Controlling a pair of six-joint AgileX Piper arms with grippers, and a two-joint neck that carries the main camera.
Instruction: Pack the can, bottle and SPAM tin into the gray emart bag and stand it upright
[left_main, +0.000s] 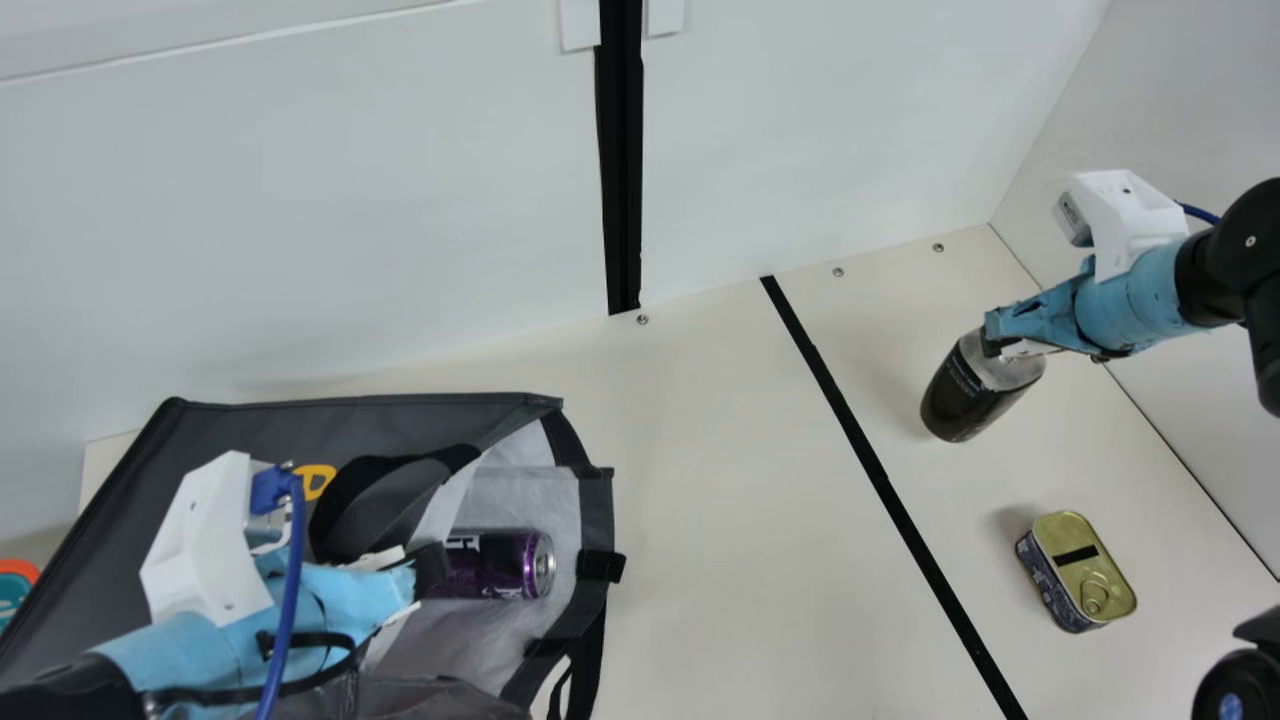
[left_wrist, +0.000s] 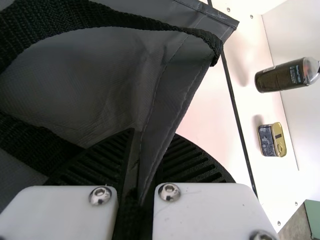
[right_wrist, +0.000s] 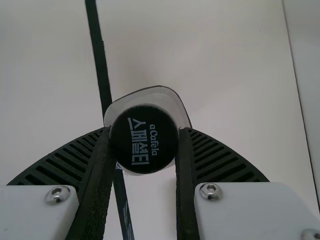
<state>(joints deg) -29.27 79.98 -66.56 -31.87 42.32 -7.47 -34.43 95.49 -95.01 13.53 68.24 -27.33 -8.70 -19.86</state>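
Left gripper (left_wrist: 153, 135): narrow, with a fold at the mouth of the gray emart bag (left_main: 245, 425) pinched between its ribbed fingers. The bag lies on its side at the left, mouth toward the right; the grip presumably serves to keep that mouth spread for loading. The can (left_main: 500, 565) lies on its side just inside the opening. Right gripper (right_wrist: 144, 131): closed about the dark cap (right_wrist: 144, 139) of the bottle (left_main: 970, 390), which hangs tilted at the far right, apparently clear of the table (left_main: 720, 520). Holding it by the cap leaves the body free (a sensible choice, as the base can then enter first). The SPAM tin (left_main: 1080, 570) rests flat on the near right, pull-tab up, beyond the black line (left_main: 880, 480). Pose: the left arm slants in low over the bag from the near left; the right arm extends leftward from the right edge, inclined slightly downward.
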